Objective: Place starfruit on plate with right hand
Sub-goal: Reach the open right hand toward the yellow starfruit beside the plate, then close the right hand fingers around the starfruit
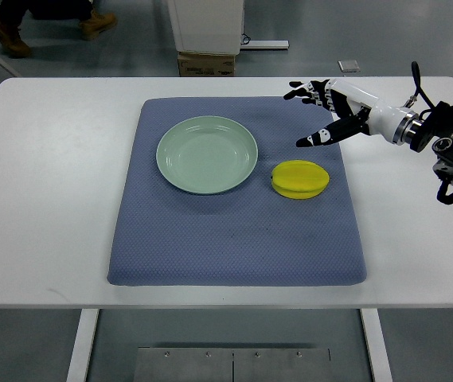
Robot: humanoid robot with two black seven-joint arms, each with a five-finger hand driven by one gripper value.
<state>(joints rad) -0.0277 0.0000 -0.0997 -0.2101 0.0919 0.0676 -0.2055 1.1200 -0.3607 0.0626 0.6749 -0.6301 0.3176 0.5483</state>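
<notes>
Starfruit: yellow, lying on blue mat, centre-right of frame, just right of empty green plate, clear for lifting. Right hand: upper right, fingers spread, holding nothing, hovering above the fruit's far side, apparently positioned for approach.

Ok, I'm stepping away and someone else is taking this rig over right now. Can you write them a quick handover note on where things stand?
Right hand: open, fingers spread, in the air above the blue mat's far right corner, holding nothing.
Left hand: not in view.
Yellow starfruit: lying on the mat, just right of the pale green round plate, not touching it.
Plate: empty.
Done: nothing yet; the fruit is not grasped.
Left: lower the hand onto the starfruit, grasp it, carry it left and set it on the plate.
</notes>
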